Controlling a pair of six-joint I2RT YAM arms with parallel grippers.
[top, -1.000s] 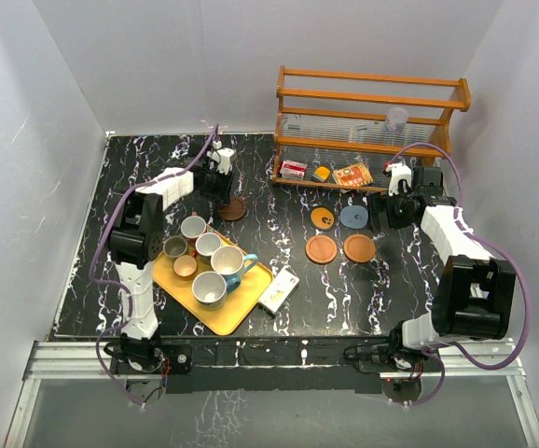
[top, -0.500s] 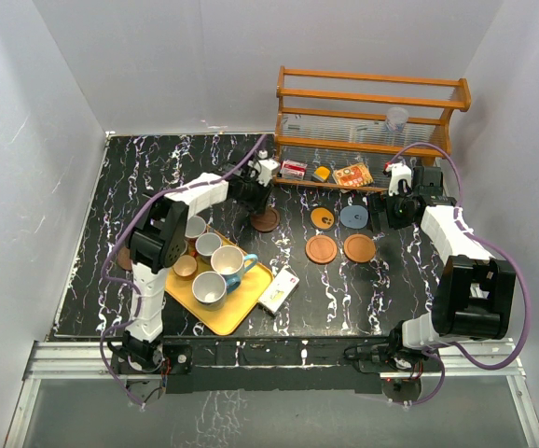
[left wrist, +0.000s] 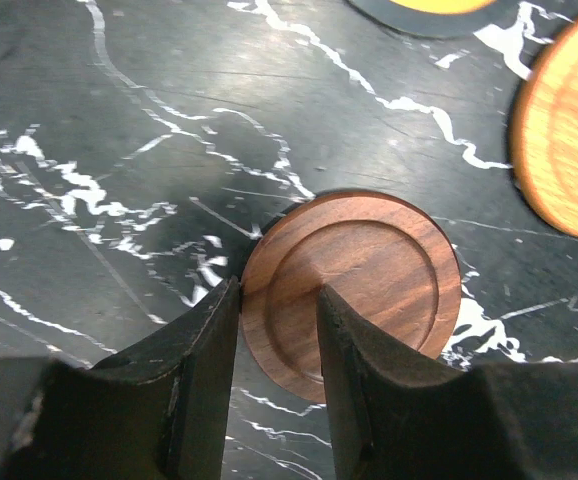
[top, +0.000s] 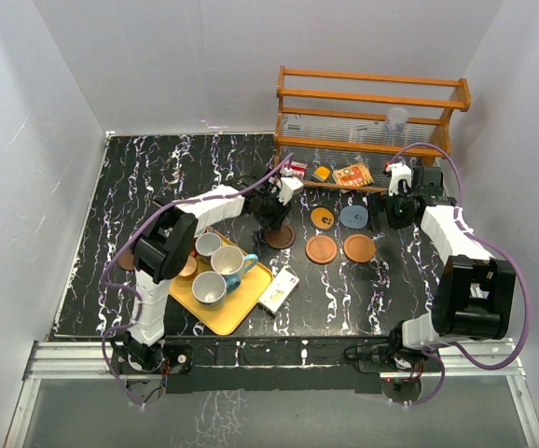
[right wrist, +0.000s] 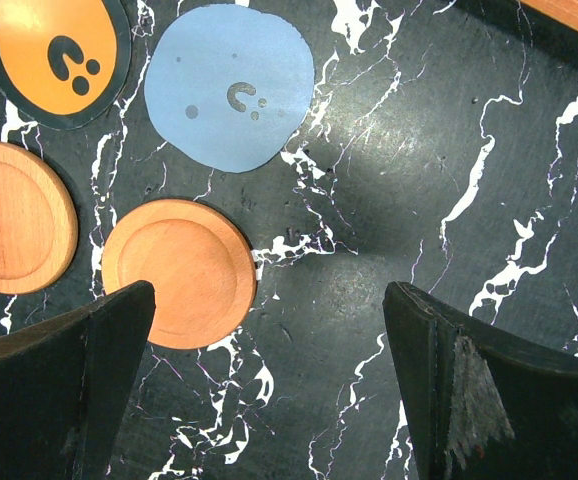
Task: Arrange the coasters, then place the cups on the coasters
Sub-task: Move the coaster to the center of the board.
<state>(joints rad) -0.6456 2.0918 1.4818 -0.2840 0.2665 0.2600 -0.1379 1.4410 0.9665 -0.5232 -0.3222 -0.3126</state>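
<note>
On the black, white-veined marble table (top: 158,187), the dark brown coaster (left wrist: 369,270) lies flat, or just above the surface (I cannot tell which). It sits left of the group of four coasters (top: 322,248), with the nearest orange-brown coaster (left wrist: 569,130) near its right side but apart from it. The left gripper (left wrist: 277,300) has narrow jaws closed on the disc's far-left rim, so the disc extends away from the fingers toward that group, and setting it down there looks like this arm's job. The right gripper (right wrist: 269,295) hangs wide and empty over the group's right side, and the cups (top: 215,271) sit on the yellow tray (top: 237,315).
</note>
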